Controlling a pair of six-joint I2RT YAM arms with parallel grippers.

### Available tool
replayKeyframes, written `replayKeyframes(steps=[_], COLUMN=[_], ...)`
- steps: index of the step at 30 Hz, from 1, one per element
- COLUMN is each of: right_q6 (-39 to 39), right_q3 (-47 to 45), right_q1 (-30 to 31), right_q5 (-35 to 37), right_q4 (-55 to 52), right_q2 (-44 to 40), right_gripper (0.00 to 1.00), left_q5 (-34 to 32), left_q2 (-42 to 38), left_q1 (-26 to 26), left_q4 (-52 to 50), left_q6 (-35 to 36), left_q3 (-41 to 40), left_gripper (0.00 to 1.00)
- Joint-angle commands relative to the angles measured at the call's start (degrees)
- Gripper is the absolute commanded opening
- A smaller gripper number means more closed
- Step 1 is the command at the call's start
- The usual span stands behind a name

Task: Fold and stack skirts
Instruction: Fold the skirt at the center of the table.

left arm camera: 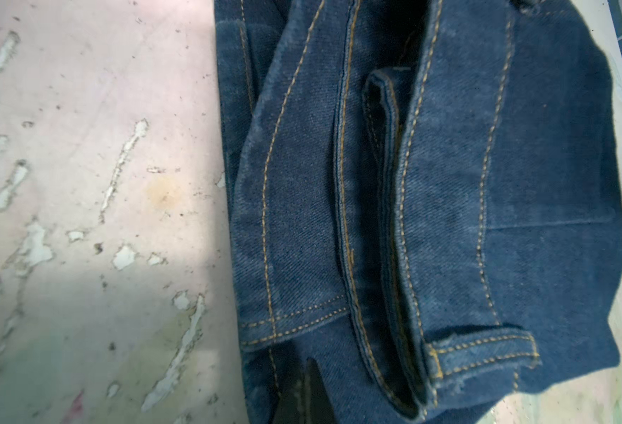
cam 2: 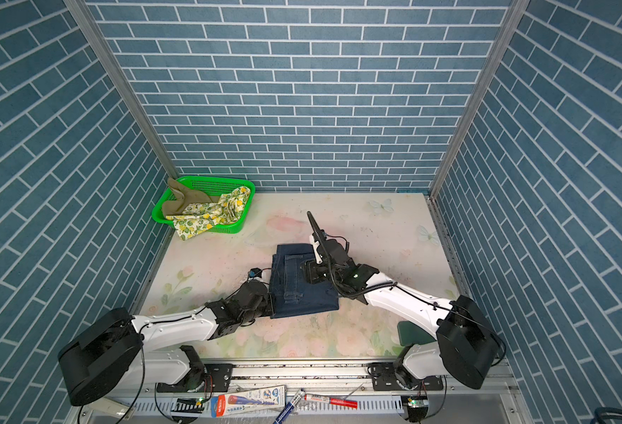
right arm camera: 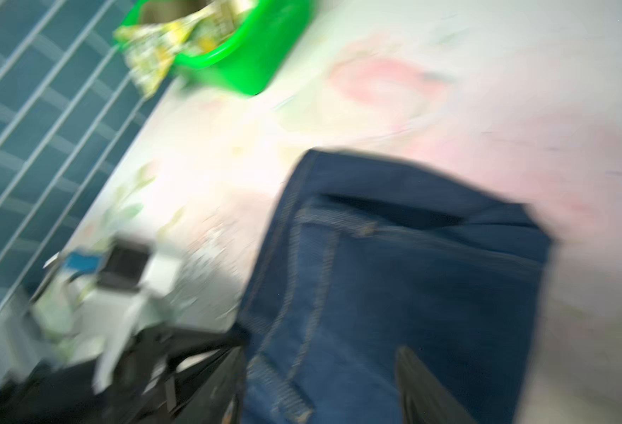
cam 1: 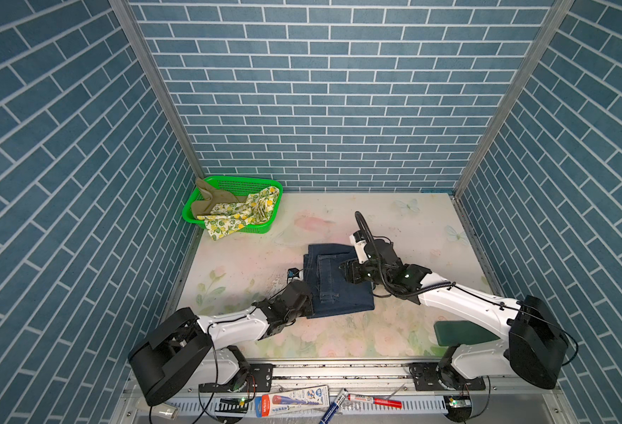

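Left tool point(cam 1: 308, 307) clenched at denim skirt point(cam 1: 333, 293) edge; right tool point(cam 1: 347, 271) over it, grip unclear.

Three skirts point(cam 1: 339, 290), one green basket point(cam 1: 243, 180), two robot arms point(cam 1: 228, 326)

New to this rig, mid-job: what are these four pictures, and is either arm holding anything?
A two-armed robot with pincer grippers works on a table. Two pictures look down from above; the others come from cameras on each wrist. A folded denim skirt lies mid-table. The lemon-print skirt and khaki skirt sit in the green basket, the lemon one spilling over its rim. The left gripper is shut at the denim's near corner; whether it pinches cloth is unclear. The right gripper hangs over the denim; blur hides its jaws.
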Motion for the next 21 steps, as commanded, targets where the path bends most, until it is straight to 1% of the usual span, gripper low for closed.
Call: replayKeyframes(steps=[1,2,3,4,5,8,10,12,13,17,21], right_q6=[4.9,5.4,5.8,6.0,6.3,6.6,6.9,7.0,7.0,7.2,7.4], right_q3=[-0.9,-1.3,-1.9,-2.5,-3.0,-4.5,-5.5,-6.3,-6.5,-7.4,-8.5], right_q1=[-2.2,-2.7,-3.3,-4.0,-4.6,-6.2,-6.9,-7.3,-7.5,-7.7,-7.8], right_q5=[8.6,9.3,9.5,9.4,9.4,9.2,9.0,8.5,8.4,8.3,8.3], right_q4=[-6.1,-6.4,-6.4,-6.3,-6.2,-6.0,-5.6,-5.1,-5.1,-5.0,-4.5], right_q2=[-1.4,-1.9,-2.5,-3.0,-3.4,-4.4,-4.9,-5.2,-5.3,-5.3,-5.8], right_gripper=[0.63,0.64,0.64,0.64,0.64,0.64,0.64,0.64,0.64,0.64,0.64], left_q5=[0.9,1.0,0.7,0.0,-0.7,-2.9,-2.9,-1.1,1.0,10.9,16.1], left_q2=[0.2,-0.4,-1.6,-3.0,-4.4,-8.3,-9.6,-9.3,-8.7,-5.3,0.6], left_q1=[0.4,0.4,0.4,0.4,0.5,0.7,1.5,2.7,3.5,6.3,7.2], left_q4=[-2.1,-3.3,-5.1,-8.1,-10.7,-16.9,-18.6,-19.0,-18.0,-9.6,-4.0], left_q6=[1.4,2.1,3.3,4.6,5.7,8.5,10.1,11.2,11.5,10.4,9.8], left_q3=[0.6,1.2,2.3,3.7,5.2,9.0,10.9,12.5,12.9,12.6,13.9], left_gripper=[0.01,0.06,0.16,0.29,0.38,0.6,0.7,0.74,0.76,0.77,0.79])
